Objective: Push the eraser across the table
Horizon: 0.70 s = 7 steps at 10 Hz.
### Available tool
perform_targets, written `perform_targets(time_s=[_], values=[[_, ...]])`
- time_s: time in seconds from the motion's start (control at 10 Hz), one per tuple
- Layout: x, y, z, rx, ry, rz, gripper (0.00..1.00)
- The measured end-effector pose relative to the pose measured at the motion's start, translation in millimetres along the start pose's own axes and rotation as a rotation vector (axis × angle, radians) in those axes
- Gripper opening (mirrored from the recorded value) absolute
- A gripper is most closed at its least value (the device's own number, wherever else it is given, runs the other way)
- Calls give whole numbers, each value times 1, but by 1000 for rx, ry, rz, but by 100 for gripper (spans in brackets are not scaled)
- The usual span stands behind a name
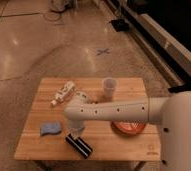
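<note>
The gripper (74, 134) hangs low over the surface (37, 147) — at the eraser (79, 146), toward its eleven o'clock end; clenched or released, I cannot tell.

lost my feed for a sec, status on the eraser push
Gripper down at the eraser's far end, contact unclear. Eraser near the table's front edge. Blue sponge close on its left, red bowl off to the right.
</note>
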Motion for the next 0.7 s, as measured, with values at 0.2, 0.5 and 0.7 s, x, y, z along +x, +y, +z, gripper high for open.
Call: perform_targets(time_s=[0.2,0.5,0.7], values=[[11,1,-6,21,-6,40,0],[26,8,-8,32,-8,91,0],[33,16,0,9,1,103,0]])
